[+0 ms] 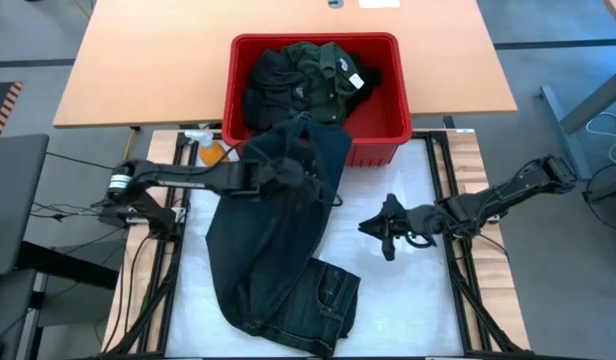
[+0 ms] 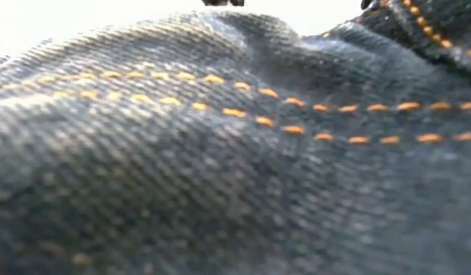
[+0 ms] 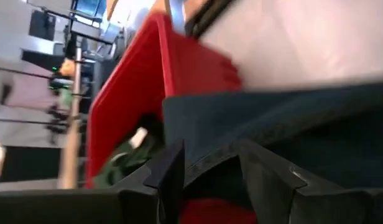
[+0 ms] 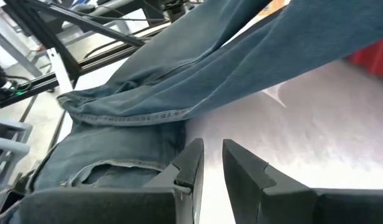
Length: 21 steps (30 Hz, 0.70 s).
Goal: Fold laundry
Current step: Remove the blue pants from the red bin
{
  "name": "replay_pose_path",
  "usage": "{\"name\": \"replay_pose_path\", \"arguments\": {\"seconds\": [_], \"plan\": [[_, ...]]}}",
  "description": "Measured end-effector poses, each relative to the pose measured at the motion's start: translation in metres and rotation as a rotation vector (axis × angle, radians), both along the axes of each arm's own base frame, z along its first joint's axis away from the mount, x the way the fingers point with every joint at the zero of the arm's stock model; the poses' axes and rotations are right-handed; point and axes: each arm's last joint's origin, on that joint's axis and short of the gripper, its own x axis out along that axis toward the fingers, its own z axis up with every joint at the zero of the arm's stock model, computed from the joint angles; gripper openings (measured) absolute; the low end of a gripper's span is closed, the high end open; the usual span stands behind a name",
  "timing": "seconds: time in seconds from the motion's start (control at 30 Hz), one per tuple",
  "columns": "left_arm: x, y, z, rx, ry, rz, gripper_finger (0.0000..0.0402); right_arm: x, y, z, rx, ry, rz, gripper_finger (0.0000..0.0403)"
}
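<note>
Step in hand, as I judge it: laying out the jeans (image 1: 278,240) before any fold. My left pincer (image 1: 288,175) grips a fold of their denim near the red basket (image 1: 388,125), fingers part-closed on the cloth. My right pincer (image 1: 386,232) hangs just beside the jeans over the table (image 1: 418,300), holding nothing, fingers narrowly apart. Next move calls for spreading the legs flat. The jeans are dark, rumpled, orange-stitched, waistband at the table's near edge. Other laundry (image 1: 308,75) sits in the basket.
</note>
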Motion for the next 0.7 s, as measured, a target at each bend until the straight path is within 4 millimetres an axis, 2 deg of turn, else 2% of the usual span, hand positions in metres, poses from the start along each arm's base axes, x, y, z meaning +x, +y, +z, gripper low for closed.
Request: {"name": "replay_pose_path", "arguments": {"seconds": [0.13, 0.4, 0.6, 0.7], "plan": [[0.006, 0.015, -0.014, 0.090, 0.134, -0.006, 0.0144, -0.001, 0.003, 0.000, 0.004, 0.001, 0.016, 0.0087], [0.020, 0.026, -0.039, 0.194, 0.277, 0.011, 0.0144, -0.002, 0.005, -0.001, 0.019, 0.007, 0.016, 0.0087], [0.029, 0.027, -0.038, 0.225, 0.213, 0.019, 0.0144, -0.002, 0.005, -0.001, 0.021, 0.011, 0.018, 0.0087], [0.031, 0.030, -0.034, 0.228, 0.166, 0.034, 0.0130, -0.002, 0.005, -0.001, 0.021, 0.014, 0.018, 0.0087]]}}
